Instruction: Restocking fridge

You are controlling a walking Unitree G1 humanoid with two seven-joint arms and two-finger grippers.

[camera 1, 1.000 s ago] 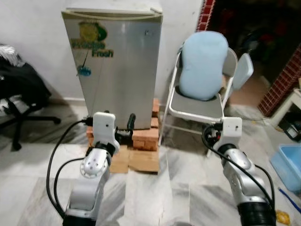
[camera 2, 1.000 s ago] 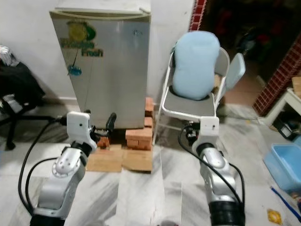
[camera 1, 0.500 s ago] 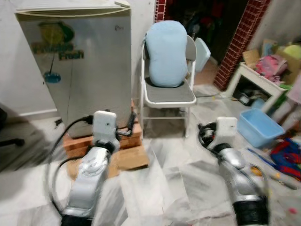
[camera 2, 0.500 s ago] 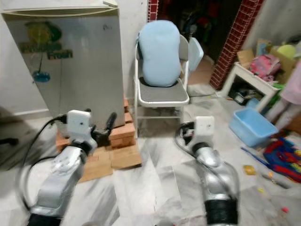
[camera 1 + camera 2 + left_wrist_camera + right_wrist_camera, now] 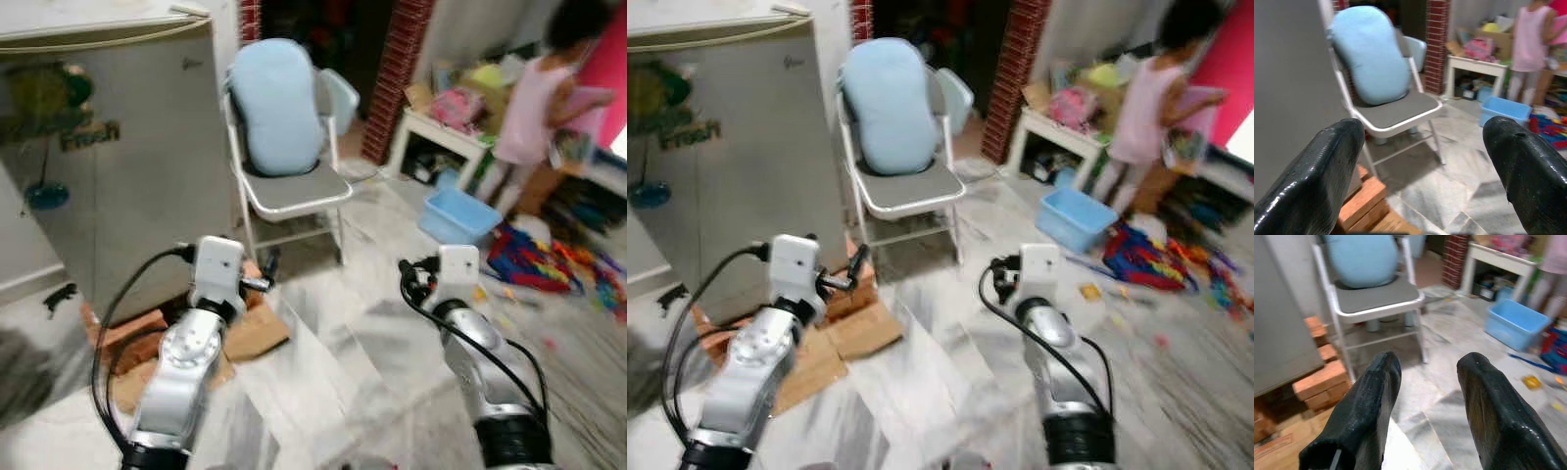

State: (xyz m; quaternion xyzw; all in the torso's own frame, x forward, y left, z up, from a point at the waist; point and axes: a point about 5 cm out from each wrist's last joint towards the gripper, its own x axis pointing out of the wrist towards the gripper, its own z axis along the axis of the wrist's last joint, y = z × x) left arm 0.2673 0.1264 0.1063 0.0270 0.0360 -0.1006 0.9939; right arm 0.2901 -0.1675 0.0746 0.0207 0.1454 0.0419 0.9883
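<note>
We see the fridge (image 5: 108, 147), door closed, standing at our left on bricks (image 5: 847, 294) and flattened cardboard (image 5: 250, 333); its silver door carries a green-and-yellow emblem and the word "Fresh", the line above it too blurred to read. Just beside it stands a white folding chair (image 5: 294, 196) bearing a pale blue cushion (image 5: 277, 108). The left gripper (image 5: 1425, 161) and right gripper (image 5: 1427, 396) are both raised over the marble floor (image 5: 392, 333), jaws spread and empty. Farther right lie a blue tub (image 5: 460, 215), a low white counter (image 5: 441, 132), scattered toys (image 5: 544, 264) and a person in pink (image 5: 534, 108).
</note>
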